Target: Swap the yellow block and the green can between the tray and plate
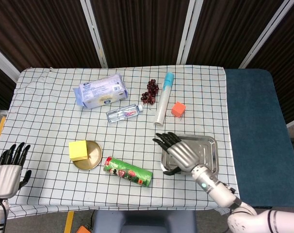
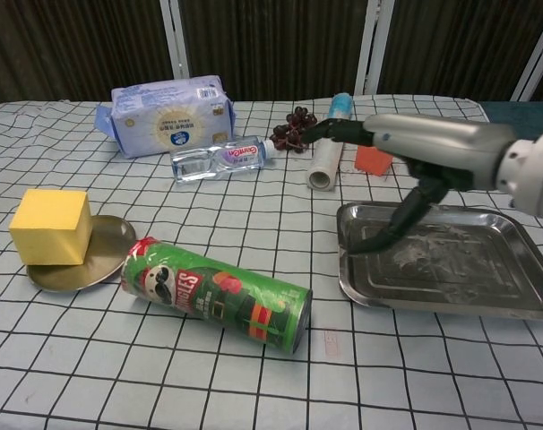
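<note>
Head view shows that the swap is only partly done. The yellow block (image 1: 78, 150) is placed on the left part of the plate (image 1: 93, 156), overhanging its rim, so this half can be judged as finished. The green can (image 1: 128, 171) is not yet in the tray (image 1: 208, 156): it is laid on its side on the checked cloth, between the plate and the tray, with its left end just beside the plate and apart from the tray.

The right hand (image 1: 178, 151) is held over the left part of the tray, with the fingers spread and pointing toward the back left; nothing is grasped by it. In the chest view the right hand (image 2: 415, 152) is seen above the tray surface, and the thumb is lowered toward the tray (image 2: 522, 305). The left hand (image 1: 8, 171) is kept above the front left corner of the table, released, with nothing in it.

What is left, as it is judged, is that the can must be taken and put inside the tray, which carries nothing.
</note>
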